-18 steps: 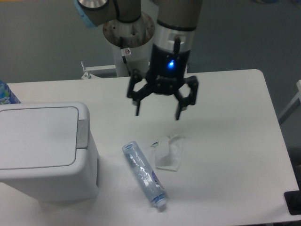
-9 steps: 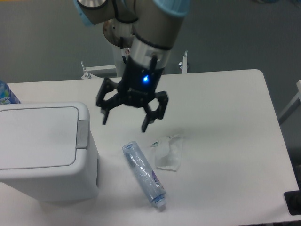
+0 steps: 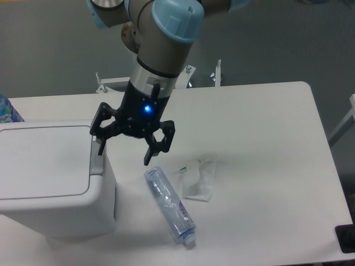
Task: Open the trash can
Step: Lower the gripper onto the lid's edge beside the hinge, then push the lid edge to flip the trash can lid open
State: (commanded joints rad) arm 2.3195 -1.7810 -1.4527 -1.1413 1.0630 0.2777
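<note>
Approach step in hand: claw (image 3: 124, 153) hangs spread wide, holding nothing, w/ one fingertip (image 3: 100, 148) right at the grey tab (image 3: 97, 157) on the trash can (image 3: 52, 183) edge; contact can't be told. Can sits at the bench (image 3: 266, 166) left-front corner, lid (image 3: 44, 160) flat and shut, so task looks barely begun. Next move prob. calls for lining a finger over the tab & pressing down so the lid springs. Bottle (image 3: 170, 206) and crumpled wrapper (image 3: 198, 179) lie just right of the can, apart from the claw.
</note>
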